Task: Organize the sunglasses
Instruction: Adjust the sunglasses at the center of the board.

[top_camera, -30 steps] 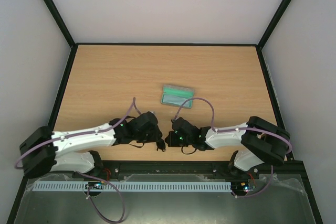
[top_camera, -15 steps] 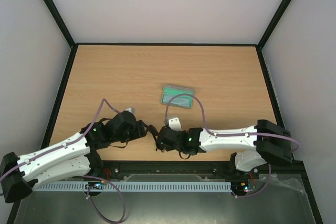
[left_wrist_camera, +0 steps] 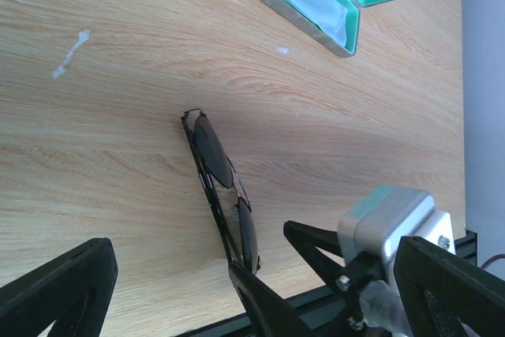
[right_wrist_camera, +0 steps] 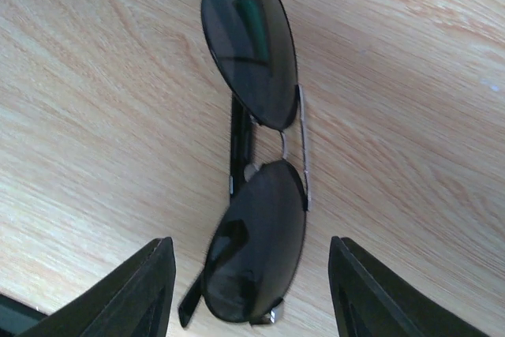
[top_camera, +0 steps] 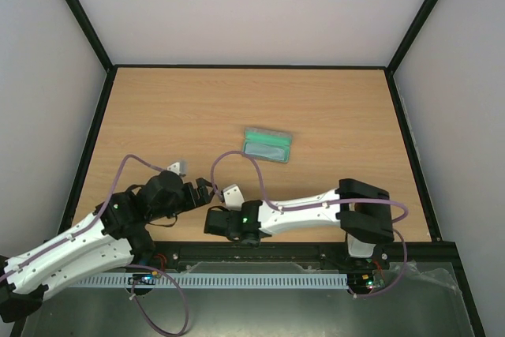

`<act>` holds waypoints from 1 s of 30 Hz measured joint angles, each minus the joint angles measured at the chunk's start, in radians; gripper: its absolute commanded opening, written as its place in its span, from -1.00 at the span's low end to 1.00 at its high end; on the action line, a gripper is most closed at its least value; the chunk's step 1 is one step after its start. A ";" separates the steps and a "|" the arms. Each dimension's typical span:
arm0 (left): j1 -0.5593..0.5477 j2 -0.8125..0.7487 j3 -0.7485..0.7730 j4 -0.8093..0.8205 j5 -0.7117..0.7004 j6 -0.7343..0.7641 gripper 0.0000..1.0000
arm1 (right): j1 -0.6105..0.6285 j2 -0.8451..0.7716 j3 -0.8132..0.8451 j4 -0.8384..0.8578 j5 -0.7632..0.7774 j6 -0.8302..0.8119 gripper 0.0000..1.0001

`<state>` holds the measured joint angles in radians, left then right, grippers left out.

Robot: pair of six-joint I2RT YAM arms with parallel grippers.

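A robotics lab test cell. A wooden table [top_camera: 237,100] is boxed in by plain pale walls [top_camera: 252,5] set in a black frame [top_camera: 80,15], like a purpose-built enclosure. Two white-and-black robot arms, the left arm [top_camera: 79,238] and the right arm [top_camera: 308,211], are mounted side by side at the table's near edge. Purple cables [top_camera: 254,165] loop loosely off them. A white slotted strip [top_camera: 237,281] runs along the front, beside exposed wiring and small lit electronics at the arm bases.

Sunglasses [right_wrist_camera: 254,163] on wooden table [right_wrist_camera: 410,116]
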<state>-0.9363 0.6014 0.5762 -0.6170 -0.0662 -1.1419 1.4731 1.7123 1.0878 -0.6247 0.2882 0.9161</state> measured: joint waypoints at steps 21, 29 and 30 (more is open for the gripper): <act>0.035 -0.056 -0.021 -0.071 -0.010 0.017 0.98 | 0.002 0.153 0.082 -0.098 0.017 0.008 -0.50; 0.040 -0.055 -0.021 -0.071 -0.003 0.021 0.98 | -0.010 0.131 0.064 -0.073 0.016 0.008 -0.61; 0.040 -0.053 -0.021 -0.071 -0.002 0.021 0.98 | -0.014 0.117 0.050 -0.062 0.009 0.008 -0.63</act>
<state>-0.8959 0.5484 0.5556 -0.6880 -0.0685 -1.1206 1.4590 1.8294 1.1374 -0.6868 0.2970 0.9237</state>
